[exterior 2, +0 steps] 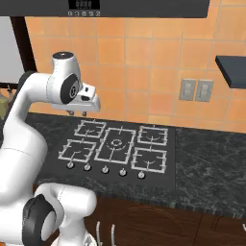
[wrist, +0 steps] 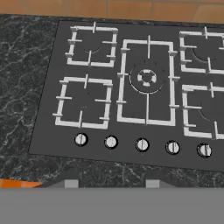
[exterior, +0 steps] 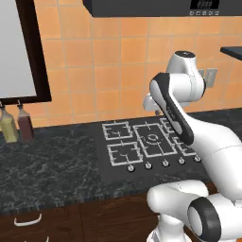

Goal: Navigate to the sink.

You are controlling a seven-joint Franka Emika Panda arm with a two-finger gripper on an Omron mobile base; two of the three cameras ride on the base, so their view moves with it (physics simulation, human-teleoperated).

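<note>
Right under the camera sit the cooktop (wrist: 144, 94) knobs, the gripper (exterior 2: 77, 113) hovering above with nothing held, its opening hard to judge; no sink yet, so the base must drive on along the bench (exterior: 47, 165).

The digits on the range hood display (exterior 2: 84, 4) are too blurred to read.
</note>
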